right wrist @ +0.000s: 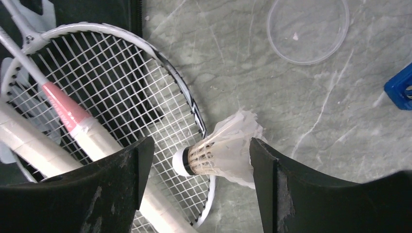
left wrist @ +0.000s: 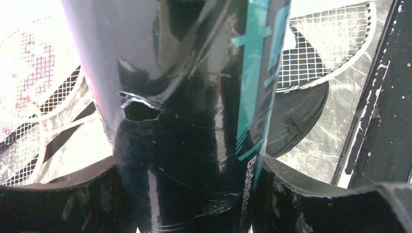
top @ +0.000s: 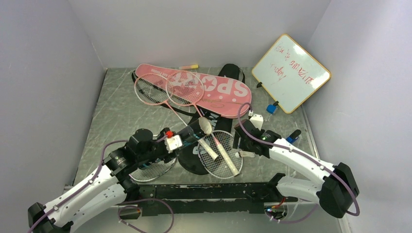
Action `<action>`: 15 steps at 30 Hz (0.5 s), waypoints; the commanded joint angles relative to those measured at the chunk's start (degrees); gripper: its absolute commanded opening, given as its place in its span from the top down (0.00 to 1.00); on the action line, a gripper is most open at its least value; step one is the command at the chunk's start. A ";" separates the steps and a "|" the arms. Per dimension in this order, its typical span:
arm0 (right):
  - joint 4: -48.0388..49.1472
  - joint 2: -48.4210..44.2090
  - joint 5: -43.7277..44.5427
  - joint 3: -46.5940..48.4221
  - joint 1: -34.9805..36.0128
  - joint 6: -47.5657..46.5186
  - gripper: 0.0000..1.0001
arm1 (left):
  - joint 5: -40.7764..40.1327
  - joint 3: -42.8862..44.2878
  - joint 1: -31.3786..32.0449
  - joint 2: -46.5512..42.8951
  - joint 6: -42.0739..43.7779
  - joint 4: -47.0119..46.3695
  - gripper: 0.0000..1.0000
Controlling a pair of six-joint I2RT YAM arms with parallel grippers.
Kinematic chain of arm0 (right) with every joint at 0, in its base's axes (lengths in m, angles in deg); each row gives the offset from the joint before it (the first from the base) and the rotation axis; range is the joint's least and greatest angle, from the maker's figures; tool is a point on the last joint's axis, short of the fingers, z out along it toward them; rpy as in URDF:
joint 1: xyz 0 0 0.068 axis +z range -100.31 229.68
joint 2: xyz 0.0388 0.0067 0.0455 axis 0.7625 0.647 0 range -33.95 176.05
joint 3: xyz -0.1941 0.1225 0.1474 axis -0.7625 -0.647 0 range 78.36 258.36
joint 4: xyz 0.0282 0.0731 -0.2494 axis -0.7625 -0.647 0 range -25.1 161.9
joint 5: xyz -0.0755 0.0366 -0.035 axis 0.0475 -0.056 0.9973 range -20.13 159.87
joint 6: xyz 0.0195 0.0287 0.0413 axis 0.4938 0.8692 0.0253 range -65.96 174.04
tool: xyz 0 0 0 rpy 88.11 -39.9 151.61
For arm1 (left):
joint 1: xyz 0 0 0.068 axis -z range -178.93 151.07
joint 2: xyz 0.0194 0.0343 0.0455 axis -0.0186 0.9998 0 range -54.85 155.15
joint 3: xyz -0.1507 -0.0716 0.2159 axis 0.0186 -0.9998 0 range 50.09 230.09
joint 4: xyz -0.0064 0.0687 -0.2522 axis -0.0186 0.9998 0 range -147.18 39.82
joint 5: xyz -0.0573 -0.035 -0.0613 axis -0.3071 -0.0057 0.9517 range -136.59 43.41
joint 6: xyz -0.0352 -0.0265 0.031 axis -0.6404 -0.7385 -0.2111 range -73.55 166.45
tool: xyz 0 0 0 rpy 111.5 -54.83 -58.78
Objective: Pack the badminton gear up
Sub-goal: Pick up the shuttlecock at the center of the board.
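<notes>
My left gripper (top: 187, 137) is shut on the dark tube (top: 197, 130). In the left wrist view the glossy tube (left wrist: 194, 97) with teal print fills the gap between the fingers (left wrist: 58, 199). My right gripper (top: 241, 146) is open just above a white feather shuttlecock (top: 246, 154). In the right wrist view the shuttlecock (right wrist: 223, 150) lies between the fingers (right wrist: 111, 184), its cork on the rim of a white-framed racket (right wrist: 111, 87). Two pink-framed rackets (top: 167, 90) lie on the pink "SPORT" cover (top: 214, 92). The black cover (top: 194, 162) lies under the white rackets (top: 221, 155).
A wood-framed whiteboard (top: 291, 73) leans at the back right, with a blue clip (top: 272, 109) at its foot. A small marker (top: 188, 66) lies at the back wall. A clear round lid (right wrist: 308, 29) lies on the table beyond my right gripper. Grey walls close three sides.
</notes>
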State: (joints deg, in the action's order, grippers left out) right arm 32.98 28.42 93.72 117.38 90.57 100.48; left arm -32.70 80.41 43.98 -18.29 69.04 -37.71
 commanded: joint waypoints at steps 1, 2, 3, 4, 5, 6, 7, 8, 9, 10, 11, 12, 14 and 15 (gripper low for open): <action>0.09 -3.35 -2.57 0.23 -0.21 -0.38 0.25 | 1.37 1.75 -0.34 -1.18 -1.06 -3.60 0.64; -0.16 -4.04 -2.57 0.12 -0.24 -0.03 0.27 | 1.49 1.75 -0.34 -1.14 -1.12 -3.63 0.64; -0.39 -5.16 -2.73 -0.17 -0.24 0.28 0.28 | 1.64 1.75 -0.35 -1.14 -1.19 -3.64 0.64; -0.64 -6.01 -2.97 -0.49 -0.21 0.60 0.30 | 1.81 1.75 -0.34 -1.14 -1.17 -3.72 0.64; -0.92 -6.75 -3.22 -0.78 -0.24 1.06 0.32 | 1.98 1.75 -0.31 -1.14 -1.15 -3.80 0.64; -1.23 -7.60 -3.39 -1.12 -0.24 1.49 0.33 | 2.17 1.75 -0.29 -1.14 -1.16 -3.88 0.64; -1.50 -8.37 -3.57 -1.47 -0.20 2.15 0.35 | 2.39 1.68 -0.36 -1.06 -1.19 -3.98 0.64; -1.75 -9.19 -3.82 -1.82 -0.26 2.81 0.37 | 2.61 1.67 -0.34 -0.99 -1.15 -4.06 0.64; -1.90 -10.10 -4.18 -2.40 -0.26 3.39 0.40 | 2.91 1.67 -0.30 -0.90 -1.14 -4.12 0.64; -2.07 -10.94 -4.55 -2.86 -0.20 4.02 0.42 | 3.04 1.73 -0.33 -0.60 -1.14 -4.16 0.64; -2.12 -11.90 -4.87 -3.36 -0.22 4.65 0.45 | 3.07 1.82 -0.29 -0.39 -1.14 -4.15 0.64; -2.07 -12.75 -5.33 -3.94 -0.24 5.17 0.48 | 3.14 1.92 -0.29 -0.15 -1.19 -4.02 0.64; -1.78 -14.46 -6.11 -5.02 -0.24 5.79 0.52 | 3.31 1.93 -0.34 0.13 -1.27 -4.07 0.64; -1.71 -15.07 -6.37 -5.38 -0.23 5.99 0.53 | 3.38 1.85 -0.30 0.18 -1.26 -4.14 0.64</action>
State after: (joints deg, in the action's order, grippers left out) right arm 31.54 16.18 89.02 113.40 90.52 104.02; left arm -31.21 80.41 43.98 -18.34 69.04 -37.82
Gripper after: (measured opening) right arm 0.492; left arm 0.691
